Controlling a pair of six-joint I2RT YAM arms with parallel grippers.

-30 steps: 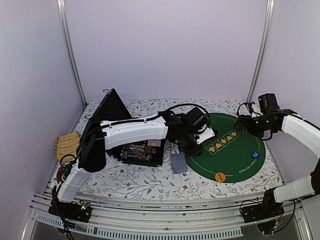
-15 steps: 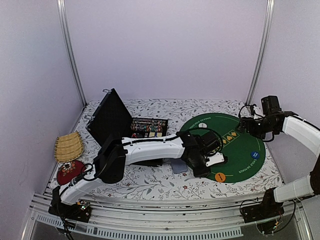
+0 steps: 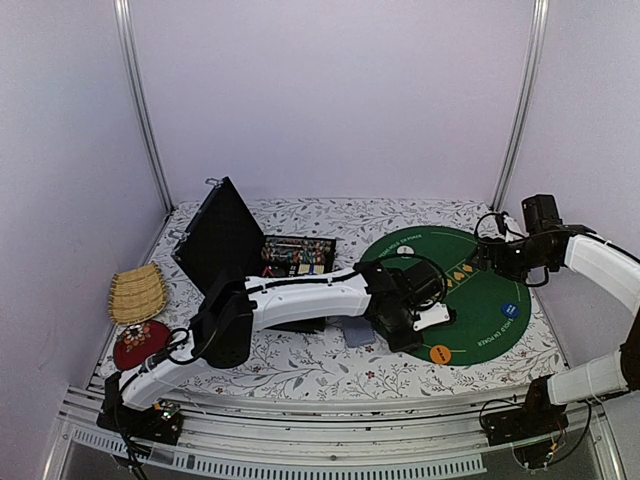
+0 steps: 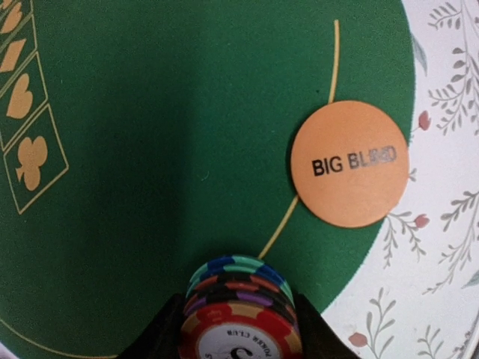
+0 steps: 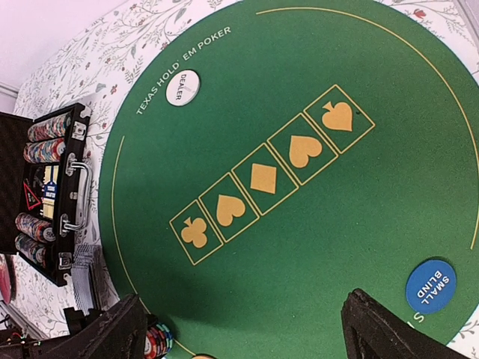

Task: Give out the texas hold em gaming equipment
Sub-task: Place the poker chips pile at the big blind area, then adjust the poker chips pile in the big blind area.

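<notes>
- Your left gripper [image 3: 418, 322] has its jaws part-way open around a stack of poker chips [image 4: 241, 299]; a dark finger is on each side of the stack, and the jaws are opening to let it go
- The stack runs away from the wrist camera towards the felt, its striped edges showing red, purple, blue and green; whether its lowest chip touches the green mat [image 4: 150, 149] I cannot tell
- The stack is at the near edge of the mat, at the yellow border line, with the orange BIG BLIND disc [image 4: 349, 163] near it but apart, towards the mat's near-right rim
- Judging from this, you are in the step of setting a chip stack down at the big-blind seat
- The next move, as I judge it, calls for spreading the jaws just enough to free the stack, then lifting straight up so that no chip is dragged off or the stack tipped
- Keep clear of the orange disc as you let go
- Your right gripper [image 5: 247, 329] has its jaws spread wide and holds nothing; it hangs above the far-right side of the mat, looking down on the row of suit boxes
- The blue SMALL BLIND disc [image 5: 431, 285] lies at the mat's right edge and the white DEALER disc [image 5: 182, 87] at its far edge
- More chips stay racked in the black case [image 5: 45, 194], open towards the table's far-left, and the grey-blue cards [image 5: 86, 277] lie on the table between case and mat
</notes>
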